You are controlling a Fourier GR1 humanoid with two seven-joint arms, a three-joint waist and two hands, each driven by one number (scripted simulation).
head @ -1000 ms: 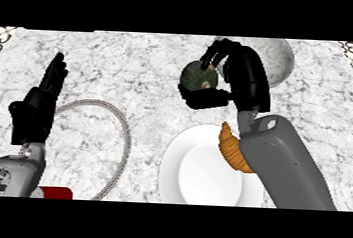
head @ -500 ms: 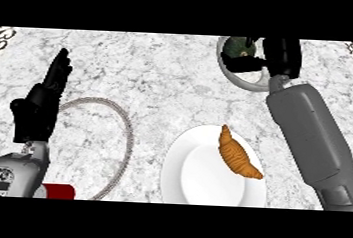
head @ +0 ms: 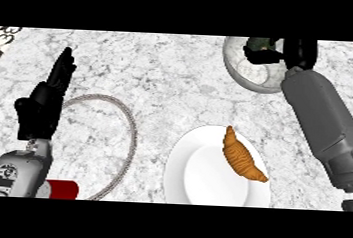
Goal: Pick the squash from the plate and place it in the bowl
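The right hand [head: 275, 52] is curled round the squash [head: 258, 44] over the bowl [head: 244, 74] — release remains. The left hand [head: 43, 105] rests with straight fingers. The plate [head: 199, 177] holds only a croissant [head: 241, 155].

The marbled counter [head: 173, 86] carries a white plate [head: 199, 177], a grey bowl [head: 244, 76] and a wire ring [head: 124, 121].

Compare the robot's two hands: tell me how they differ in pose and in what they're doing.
The right hand is curled round the squash over the bowl; the left hand holds nothing. The right hand sits at the view's top right, the left hand rests open at the left, fingers up. Both are black on grey forearms.
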